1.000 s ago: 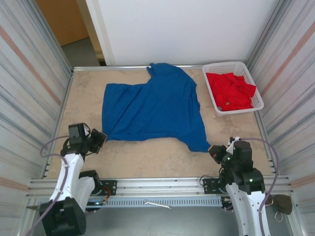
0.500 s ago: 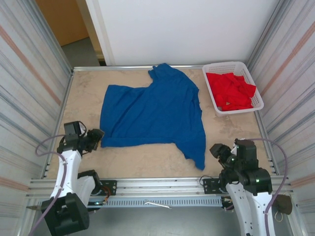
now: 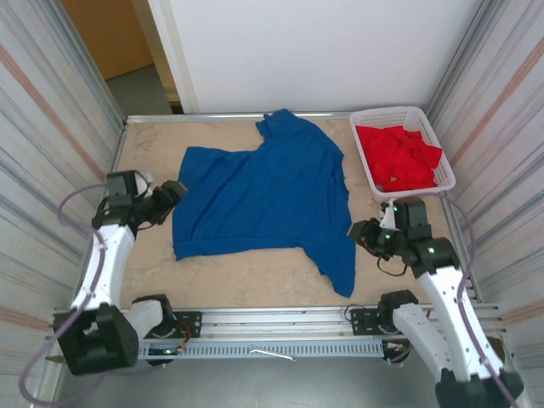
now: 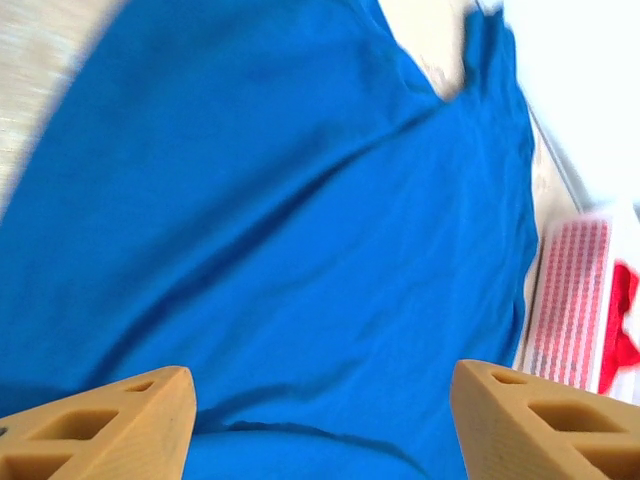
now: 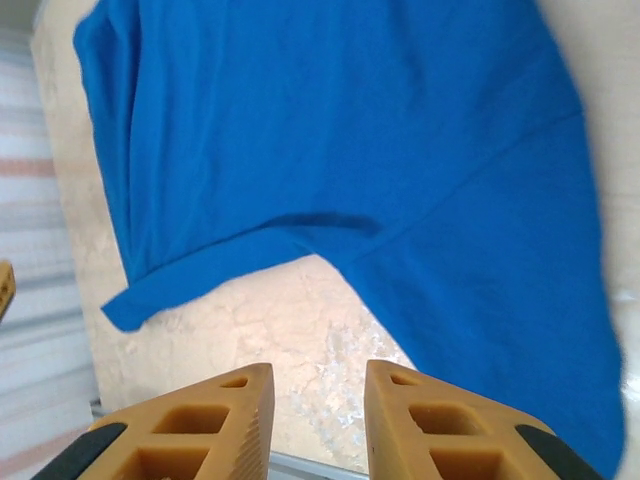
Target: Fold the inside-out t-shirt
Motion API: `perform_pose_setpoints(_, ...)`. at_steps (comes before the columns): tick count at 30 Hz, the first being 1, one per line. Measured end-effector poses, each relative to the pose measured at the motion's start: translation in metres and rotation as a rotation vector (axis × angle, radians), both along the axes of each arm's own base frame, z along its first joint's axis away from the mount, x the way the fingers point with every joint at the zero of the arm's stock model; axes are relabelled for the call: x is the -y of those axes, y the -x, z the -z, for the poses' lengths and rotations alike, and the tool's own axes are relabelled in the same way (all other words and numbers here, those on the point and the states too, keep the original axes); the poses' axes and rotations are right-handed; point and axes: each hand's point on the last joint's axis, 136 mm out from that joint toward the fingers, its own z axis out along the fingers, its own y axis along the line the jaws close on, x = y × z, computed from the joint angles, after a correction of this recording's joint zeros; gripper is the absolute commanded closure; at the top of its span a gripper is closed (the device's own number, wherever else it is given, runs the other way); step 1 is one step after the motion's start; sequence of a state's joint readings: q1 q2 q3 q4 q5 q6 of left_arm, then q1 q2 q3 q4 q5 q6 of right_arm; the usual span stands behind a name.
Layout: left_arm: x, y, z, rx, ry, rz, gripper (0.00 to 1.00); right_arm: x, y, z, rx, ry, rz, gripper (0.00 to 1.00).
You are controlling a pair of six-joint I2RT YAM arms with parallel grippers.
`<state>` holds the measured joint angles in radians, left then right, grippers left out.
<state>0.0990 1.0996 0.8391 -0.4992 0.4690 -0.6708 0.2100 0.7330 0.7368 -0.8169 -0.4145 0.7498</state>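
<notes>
The left fingers (image 4: pixel 100 425) stood spread wide apart with nothing between them, hanging over blue cloth. From above they sat at the left edge of the t-shirt (image 3: pixel 263 195), about level with its middle, pointing in across it. The right fingers (image 5: pixel 440 430) were drawn close together, with only a narrow gap left. Nothing was caught in that gap, and through it I could see the bare surface (image 5: pixel 320 330). From above they hovered just beside the shirt's right edge, low on that side, aimed toward the cloth.

The t-shirt lay spread out in the middle of the surface, plain royal blue on the side facing up, with soft creases running across it. One part reached up to the far edge, and a narrower flap trailed down toward the near right corner. The hem on the near left made a fairly straight line.

In the far right corner, just beside the shirt but apart from it, stood a white basket (image 3: pixel 442 183) with a red garment (image 3: pixel 399 157) heaped inside. Striped curtains closed in both sides.
</notes>
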Motion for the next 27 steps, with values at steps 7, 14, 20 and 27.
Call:
perform_pose_setpoints(7,0.061,-0.028,0.050,-0.110,-0.035,0.190,0.31,-0.046,-0.047,0.057,-0.087,0.109,-0.127,0.68)
perform_pose_setpoints(14,0.072,-0.026,0.106,-0.214,-0.065,0.208,0.31,-0.057,-0.069,0.110,-0.143,0.182,-0.091,0.64)
perform_pose_setpoints(20,0.065,0.002,0.138,-0.285,-0.077,0.190,0.31,-0.054,-0.042,0.143,-0.208,0.214,-0.039,0.55)
perform_pose_setpoints(27,0.062,0.027,0.140,-0.256,-0.051,0.166,0.30,-0.057,-0.011,0.145,-0.205,0.194,0.033,0.53)
